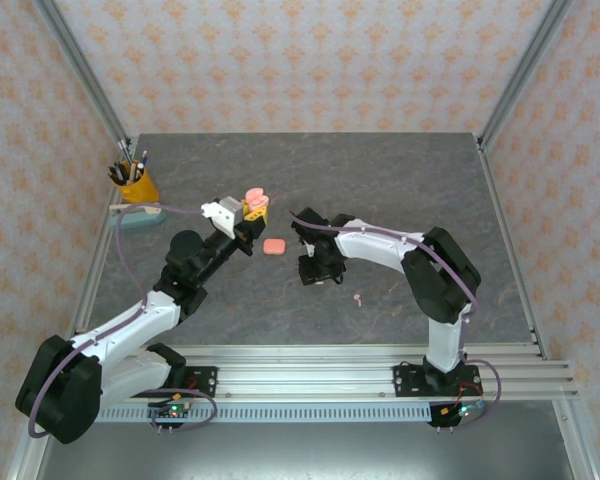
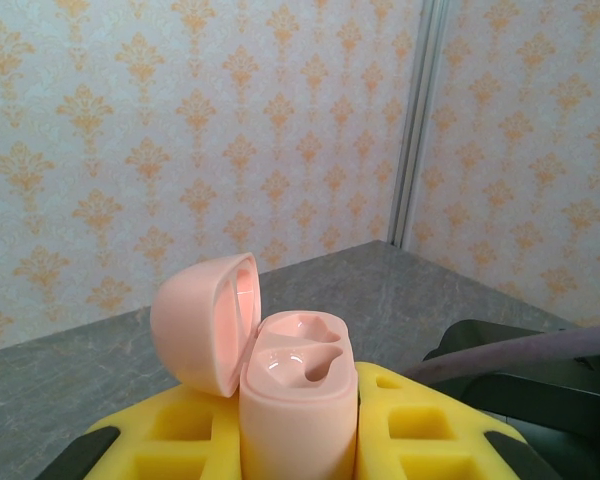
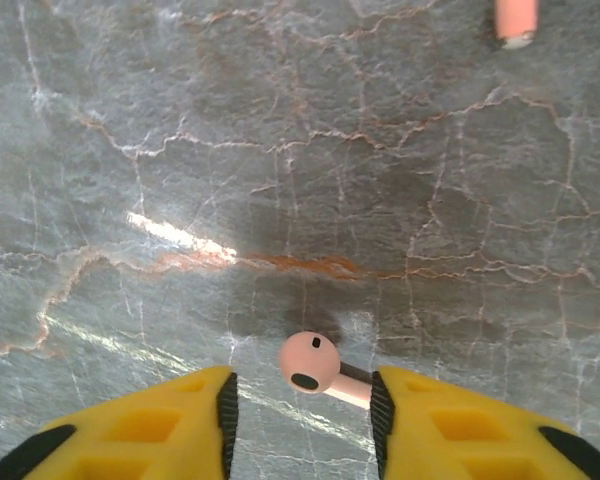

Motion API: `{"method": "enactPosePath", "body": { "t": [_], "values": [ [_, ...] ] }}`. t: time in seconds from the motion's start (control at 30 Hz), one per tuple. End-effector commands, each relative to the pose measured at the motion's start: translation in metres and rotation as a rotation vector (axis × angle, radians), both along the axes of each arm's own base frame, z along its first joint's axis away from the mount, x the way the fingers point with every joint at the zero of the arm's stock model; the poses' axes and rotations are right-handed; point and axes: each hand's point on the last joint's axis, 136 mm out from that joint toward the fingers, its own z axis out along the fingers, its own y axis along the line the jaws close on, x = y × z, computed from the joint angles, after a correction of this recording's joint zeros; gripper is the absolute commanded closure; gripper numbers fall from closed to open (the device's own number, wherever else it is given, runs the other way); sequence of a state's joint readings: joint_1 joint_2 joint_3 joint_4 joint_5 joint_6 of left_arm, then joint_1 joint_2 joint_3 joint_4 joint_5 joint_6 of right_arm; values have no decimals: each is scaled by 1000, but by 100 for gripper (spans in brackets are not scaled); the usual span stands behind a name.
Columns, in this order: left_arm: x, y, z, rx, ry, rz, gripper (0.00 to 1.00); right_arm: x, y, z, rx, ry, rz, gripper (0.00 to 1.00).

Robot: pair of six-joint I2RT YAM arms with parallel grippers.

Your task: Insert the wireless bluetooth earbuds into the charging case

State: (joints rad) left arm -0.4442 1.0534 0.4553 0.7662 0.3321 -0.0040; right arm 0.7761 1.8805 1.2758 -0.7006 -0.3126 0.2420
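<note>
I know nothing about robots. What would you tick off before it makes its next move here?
1. Charging case lid open: ok.
2. Wells in the case empty: ok.
3. Left gripper shut on the charging case: ok.
4. Earbud lined up at the mouth of the open right gripper: ok.
5. Earbud gripped: not ok, a gap shows on one side.
6. Earbud lying on the table or lifted off it: lying on the table.

pale pink earbud, pink case, yellow tool fingers, grey veined table, orange-patterned walls
</note>
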Motion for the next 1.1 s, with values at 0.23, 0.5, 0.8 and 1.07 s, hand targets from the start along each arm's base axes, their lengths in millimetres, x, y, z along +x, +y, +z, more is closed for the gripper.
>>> {"method": "enactPosePath", "body": {
  "t": [0.23, 0.5, 0.8, 1.07],
  "values": [
    [-3, -1, 11, -26, -22, -1, 100, 10, 13, 30, 69, -37, -384, 52],
    [-3, -2, 13, -24, -24, -5, 100, 7, 1, 15, -94, -70, -203, 52],
    [-3, -1, 12, -24, -22, -2, 100, 6, -3, -2, -149, -49, -183, 52],
    [-4, -1, 12, -23, -20, -2, 100, 8, 0, -12, -157, -43, -178, 55]
  ]
}}
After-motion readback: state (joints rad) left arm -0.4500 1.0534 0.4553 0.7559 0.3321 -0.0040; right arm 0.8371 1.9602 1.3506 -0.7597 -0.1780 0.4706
